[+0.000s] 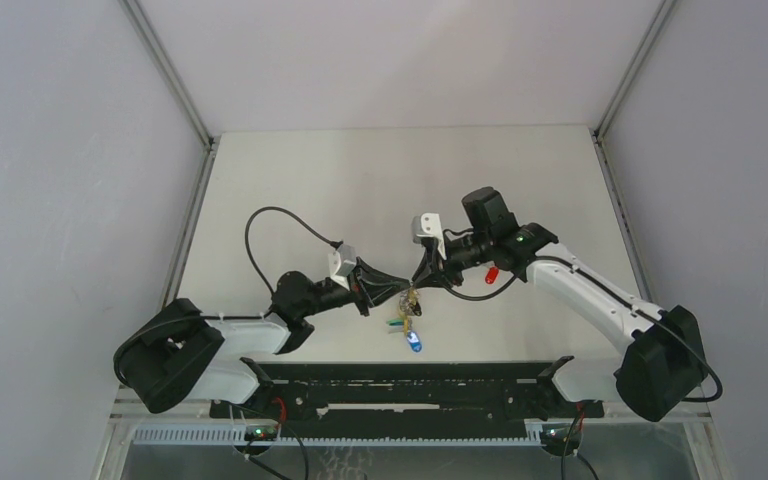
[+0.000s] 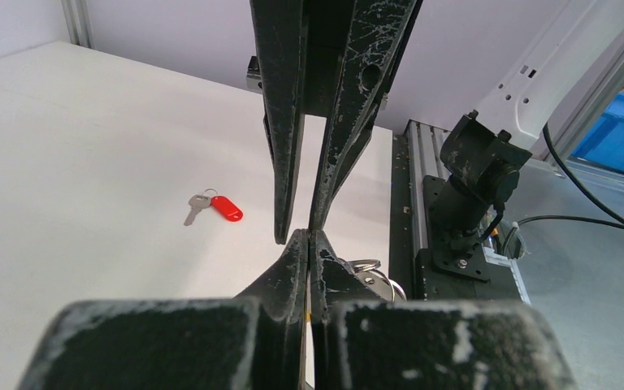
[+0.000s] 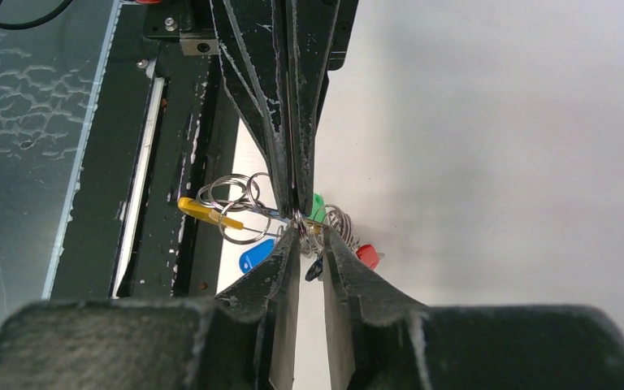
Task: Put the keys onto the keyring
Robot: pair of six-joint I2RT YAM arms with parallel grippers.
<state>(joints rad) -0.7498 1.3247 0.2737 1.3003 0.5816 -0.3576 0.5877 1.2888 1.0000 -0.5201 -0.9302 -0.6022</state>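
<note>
Two black two-finger grippers meet tip to tip above the white surface (image 1: 290, 200), near its front edge. Between them hangs the keyring (image 1: 410, 305), a bunch of thin grey wire loops (image 3: 231, 199) carrying small keys with plastic heads.

The left gripper (image 2: 309, 238) has its fingers pressed together, with no gap showing in either wrist view. Its tips sit right at the ring wire and appear to be pinching it. The right gripper (image 3: 309, 233) shows a narrow slit between its fingers. Its tips are against the same cluster of wire, just beside the left gripper's tips, and whether they clamp anything cannot be told.

Four coloured pieces can be counted on the bunch in the right wrist view: one green head (image 3: 318, 205), one blue head (image 3: 256, 255), one red head (image 3: 367, 256) and one yellow piece (image 3: 205, 212). From above, green, blue, yellow and black pieces can be seen, dangling toward the arm bases.

One single loose key (image 2: 215, 208), with a red plastic head and a silver blade, lies flat on the surface. It is well apart from the bunch and close beside the right arm's wrist.
</note>
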